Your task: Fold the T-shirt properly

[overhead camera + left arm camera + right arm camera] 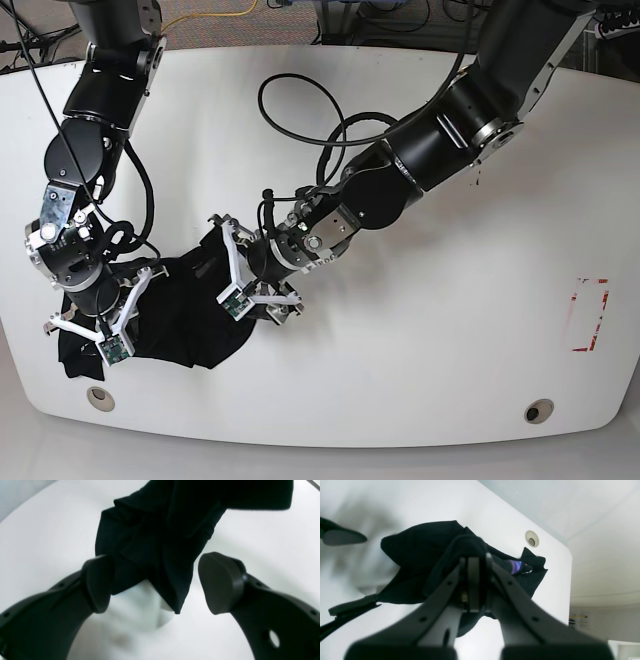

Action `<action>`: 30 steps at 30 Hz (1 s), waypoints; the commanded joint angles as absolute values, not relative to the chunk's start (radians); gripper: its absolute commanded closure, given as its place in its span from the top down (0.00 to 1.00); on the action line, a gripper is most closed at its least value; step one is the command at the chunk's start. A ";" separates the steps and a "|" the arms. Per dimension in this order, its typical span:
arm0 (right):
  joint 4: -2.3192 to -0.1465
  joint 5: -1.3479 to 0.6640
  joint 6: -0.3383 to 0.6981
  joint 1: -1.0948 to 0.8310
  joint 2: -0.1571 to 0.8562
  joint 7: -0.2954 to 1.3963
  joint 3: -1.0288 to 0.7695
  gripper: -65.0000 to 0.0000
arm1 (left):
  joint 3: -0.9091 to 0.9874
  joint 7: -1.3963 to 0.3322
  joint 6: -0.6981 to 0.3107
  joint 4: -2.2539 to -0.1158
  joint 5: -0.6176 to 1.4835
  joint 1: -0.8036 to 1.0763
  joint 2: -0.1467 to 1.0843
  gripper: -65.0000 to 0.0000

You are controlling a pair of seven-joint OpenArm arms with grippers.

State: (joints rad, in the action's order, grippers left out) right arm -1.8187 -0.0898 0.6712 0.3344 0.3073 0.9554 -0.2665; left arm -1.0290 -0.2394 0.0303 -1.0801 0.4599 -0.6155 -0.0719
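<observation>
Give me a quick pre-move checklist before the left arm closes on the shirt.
1. Right gripper jaws clamped on the plain black cloth T-shirt: ok.
2. Left gripper jaws open: ok.
3. Cloth between the left jaws: ok, a hanging fold sits there, not yet pinched.
4. Shirt spread flat on the white table: not ok, bunched.
5. Which part of the shirt the left jaws frame: cannot tell.

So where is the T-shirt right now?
In the base view the T-shirt lies bunched at the table's lower left, between both grippers; the right gripper pinches it.
</observation>
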 commanded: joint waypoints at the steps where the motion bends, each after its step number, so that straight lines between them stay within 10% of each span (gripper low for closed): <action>1: -1.837 -0.099 0.674 0.362 0.319 0.937 -0.269 0.01 | -1.015 -0.217 0.034 -1.111 0.455 -0.645 -0.086 0.79; 12: -1.836 -0.095 0.684 0.364 0.320 0.939 -0.269 0.01 | -0.975 -0.241 -0.002 -1.091 0.460 -0.647 -0.079 0.74; 30: -1.839 -0.094 0.695 0.368 0.318 0.940 -0.264 0.01 | -0.967 -0.302 -0.128 -1.058 0.477 -0.632 -0.071 0.40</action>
State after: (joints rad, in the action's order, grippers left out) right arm -1.8183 -0.0856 0.6853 0.3424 0.3077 0.9653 -0.2607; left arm -0.9794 -0.3069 -0.1307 -1.0527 0.4683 -0.6079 -0.0612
